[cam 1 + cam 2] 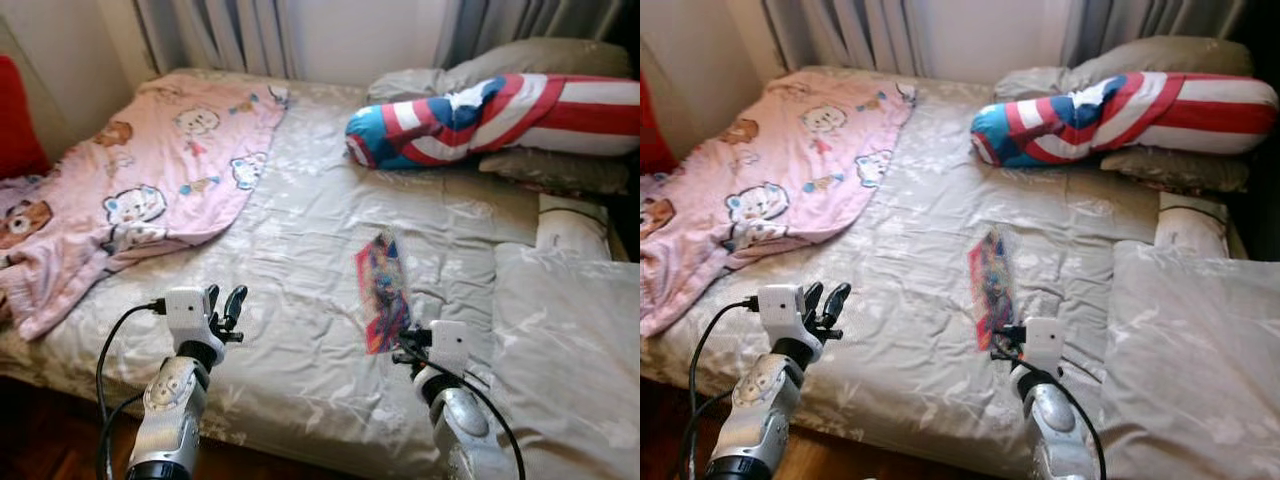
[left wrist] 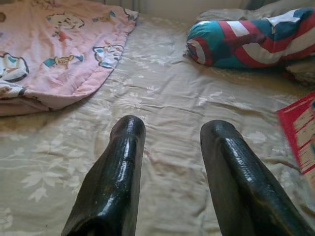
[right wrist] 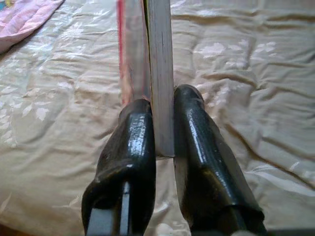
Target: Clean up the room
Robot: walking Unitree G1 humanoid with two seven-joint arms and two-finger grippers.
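The right gripper [image 3: 162,123] is clamped on the near edge of a thin book [image 1: 383,290], both fingers [image 3: 130,147] pressed against its sides, holding it on edge above the bed [image 1: 300,300]. The left gripper [image 2: 172,142] hovers over the sheet with its fingers spread apart and nothing between them; the book is off to its right. Ahead of the left gripper lies a pink blanket [image 1: 150,170]. Beyond the right gripper rests a red, white and blue bolster [image 1: 480,115], with a grey pillow [image 1: 570,350] beside that gripper.
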